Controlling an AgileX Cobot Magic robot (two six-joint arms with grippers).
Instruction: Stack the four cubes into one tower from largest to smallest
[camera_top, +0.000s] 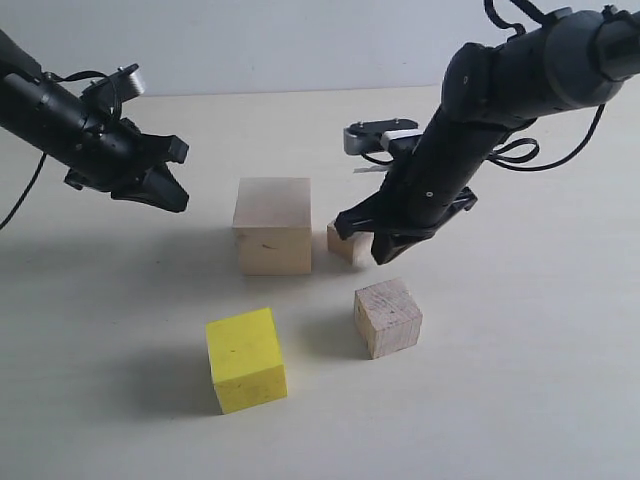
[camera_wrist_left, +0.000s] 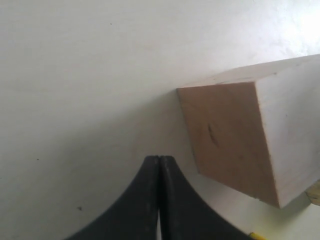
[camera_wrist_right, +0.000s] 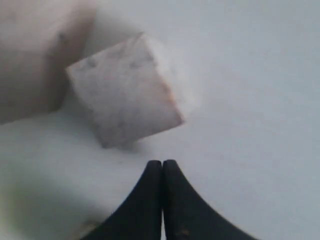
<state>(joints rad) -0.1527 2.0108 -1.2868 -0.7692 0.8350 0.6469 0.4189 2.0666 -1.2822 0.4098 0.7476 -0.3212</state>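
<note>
Exterior view first: all four cubes sit on the table (camera_top: 520, 380), nothing stacked yet. The largest cube (camera_top: 272, 225) is in the middle. The smallest cube (camera_top: 343, 245) is tucked just beside its right face, partly behind my right pincer (camera_top: 368, 242). The yellow cube (camera_top: 246, 358) is near and left, and the grainy cube (camera_top: 388, 317) is near and right. My left pincer (camera_top: 176, 178) hangs left of the largest cube, well clear of it.

Left wrist view now: my left pincer (camera_wrist_left: 159, 165) has its tips pressed together and is holding nothing. The largest cube (camera_wrist_left: 250, 145) is ahead and off to one side. It looks like solid wood with flat faces, stiff, and probably the heaviest of the four. I'd leave it where it is as the base.

Right wrist view: my right pincer (camera_wrist_right: 162, 167) is closed too, and empty, with the smallest cube (camera_wrist_right: 125, 95) just ahead of the tips. It's turned at an angle to my fingers, and the largest cube (camera_wrist_right: 35, 55) is crowding one side of it.

These blocks should be light and rigid, with nothing to crush. I'd open wide and take each one by two opposite flat sides at mid-height, squared up so it doesn't twist. The yellow cube goes on next. Its painted faces may be a bit slippery, so I'd grip it firmly.
</note>
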